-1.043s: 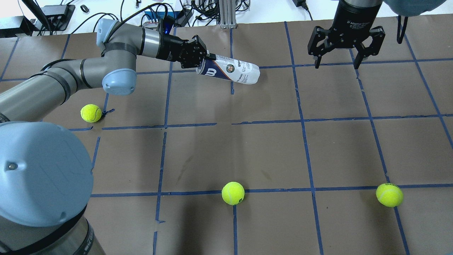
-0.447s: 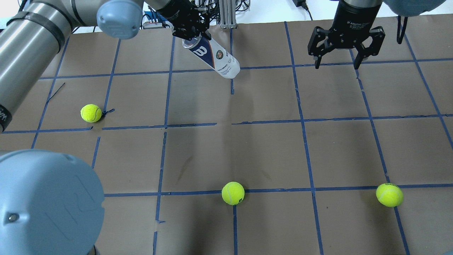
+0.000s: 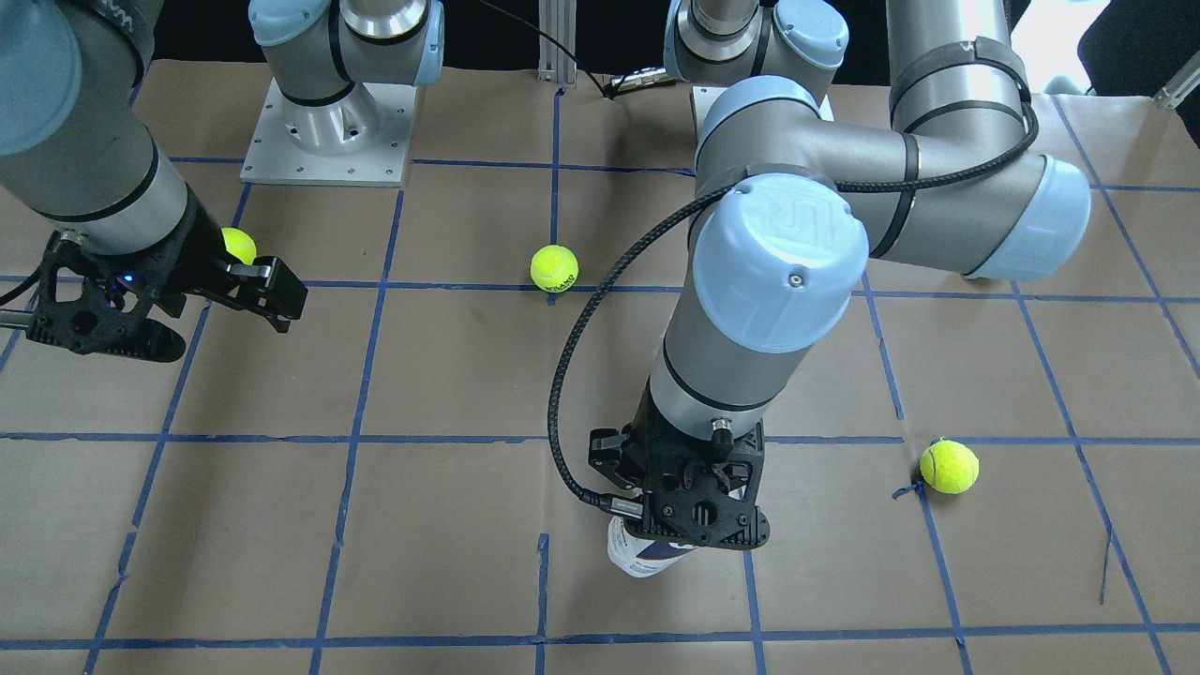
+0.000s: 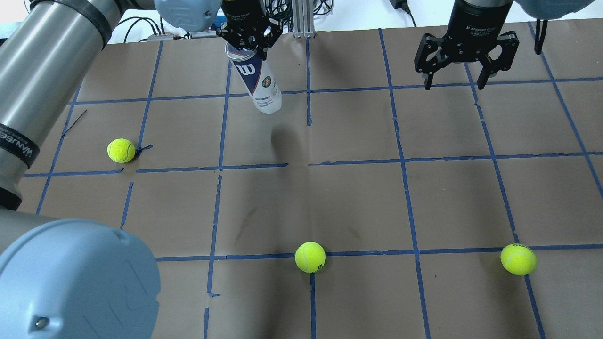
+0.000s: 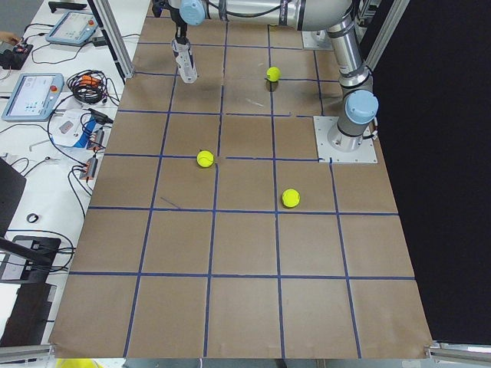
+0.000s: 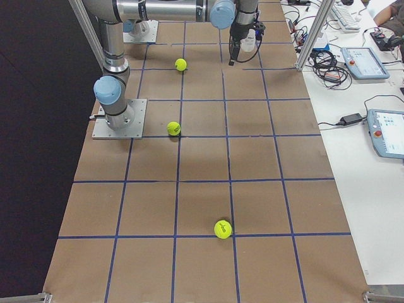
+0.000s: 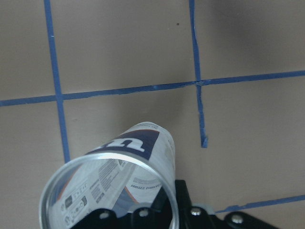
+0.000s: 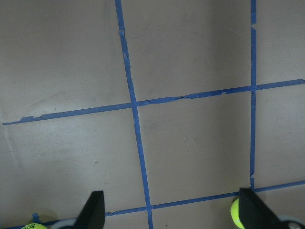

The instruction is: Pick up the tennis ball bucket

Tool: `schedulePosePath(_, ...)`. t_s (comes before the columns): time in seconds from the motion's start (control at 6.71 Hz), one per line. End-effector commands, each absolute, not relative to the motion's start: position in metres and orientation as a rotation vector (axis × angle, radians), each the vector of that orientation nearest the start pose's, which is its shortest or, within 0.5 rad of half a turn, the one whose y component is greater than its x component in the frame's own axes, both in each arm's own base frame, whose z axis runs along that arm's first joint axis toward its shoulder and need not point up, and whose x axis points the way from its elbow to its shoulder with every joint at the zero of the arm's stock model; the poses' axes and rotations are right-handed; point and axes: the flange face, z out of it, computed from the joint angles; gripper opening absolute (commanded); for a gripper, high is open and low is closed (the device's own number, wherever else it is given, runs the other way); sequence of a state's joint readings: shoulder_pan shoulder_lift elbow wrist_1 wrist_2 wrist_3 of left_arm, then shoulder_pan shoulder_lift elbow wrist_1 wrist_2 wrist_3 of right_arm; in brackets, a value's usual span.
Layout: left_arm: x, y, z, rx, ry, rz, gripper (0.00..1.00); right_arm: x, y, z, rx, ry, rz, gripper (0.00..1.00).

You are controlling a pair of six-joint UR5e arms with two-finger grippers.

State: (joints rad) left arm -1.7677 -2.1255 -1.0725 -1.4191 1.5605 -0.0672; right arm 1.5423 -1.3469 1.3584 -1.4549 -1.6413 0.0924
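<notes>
Tennis ball bucket [image 4: 260,87]: clamped at open upper rim by left pincer [image 4: 247,37]. Hangs near-upright, slightly tilted, closed end down, clear of bench [image 4: 358,197]; shadow on paper below.
Around it, on bench, all well apart from bucket: left ball [image 4: 121,150], centre ball [image 4: 310,257] nearer robot, right ball [image 4: 518,259].
Left arm: wrist pointing down over far part of bench.
Right pincer [image 4: 454,85]: fingers spread, empty, pointing down, well apart from bucket.
</notes>
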Motion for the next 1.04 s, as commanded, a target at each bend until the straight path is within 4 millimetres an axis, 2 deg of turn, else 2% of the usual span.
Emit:
schedulePosePath(0.0, -0.297, -0.675, 0.402, 0.407, 3.003, -0.14, 0.0, 0.109, -0.574, 0.46, 0.172, 3.212, 0.209, 1.0)
schedulePosePath(0.3, -0.324, -0.676, 0.371, 0.46, 2.97, -0.14, 0.0, 0.109, -0.575, 0.461, 0.175, 3.201, 0.201, 1.0)
schedulePosePath(0.74, -0.325, -0.676, 0.352, 0.44, 2.94, -0.121, 0.0, 0.11, -0.575, 0.461, 0.187, 3.2, 0.201, 1.0)
schedulePosePath(0.89, -0.326, -0.675, 0.351, 0.443, 2.941, -0.118, 0.17, 0.115, -0.574, 0.462, 0.196, 3.162, 0.2, 1.0)
